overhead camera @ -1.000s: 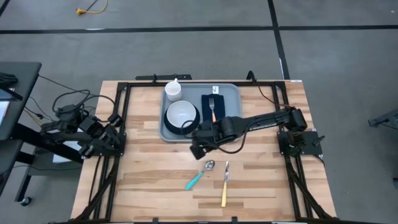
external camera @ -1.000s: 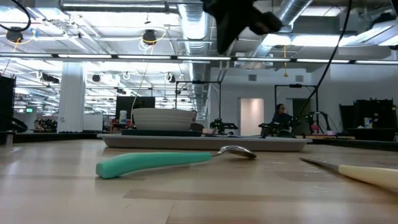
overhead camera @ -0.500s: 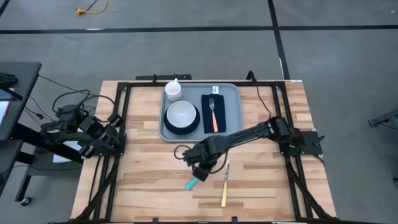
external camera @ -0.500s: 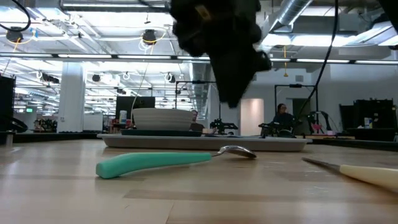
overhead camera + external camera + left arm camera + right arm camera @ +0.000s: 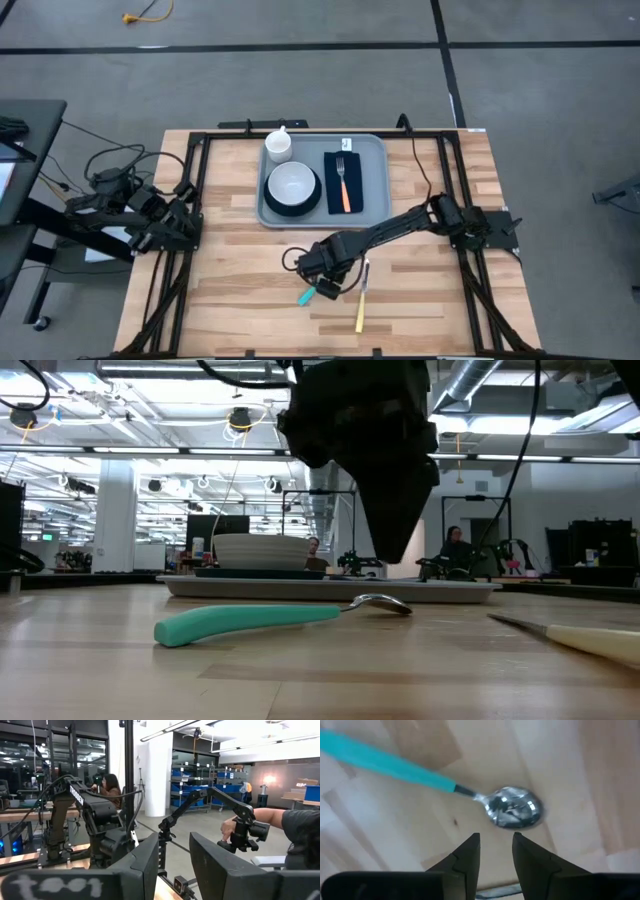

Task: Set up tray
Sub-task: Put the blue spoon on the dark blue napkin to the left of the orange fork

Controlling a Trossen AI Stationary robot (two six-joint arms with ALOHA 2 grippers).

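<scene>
The pale grey-blue tray (image 5: 375, 195) lies at the table's far middle. It carries a white bowl on a dark plate (image 5: 292, 185), a white cup (image 5: 278, 146) and a black napkin with an orange-handled fork (image 5: 343, 180). A teal-handled spoon (image 5: 514, 813) lies flat on the wood nearer me, its handle end (image 5: 306, 296) sticking out from under my right gripper (image 5: 325, 272). That gripper (image 5: 496, 851) hovers above the spoon's bowl, fingers pointing down with a narrow gap and touching nothing. In the low view its tip (image 5: 395, 545) is clear of the spoon (image 5: 280, 618). My left gripper (image 5: 174, 865) waits at the table's left edge.
A yellow-handled knife (image 5: 361, 305) lies just right of the spoon, close to my right gripper, and also appears in the low view (image 5: 590, 640). Black frame rails run along the table's left, right and far sides. Bare wood stretches toward the near edge. People stand in the room beyond.
My right gripper has moved from the tray's near edge toward the table's near edge and come down, so it now hangs over the spoon. The spoon, knife and tray have stayed where they were.
</scene>
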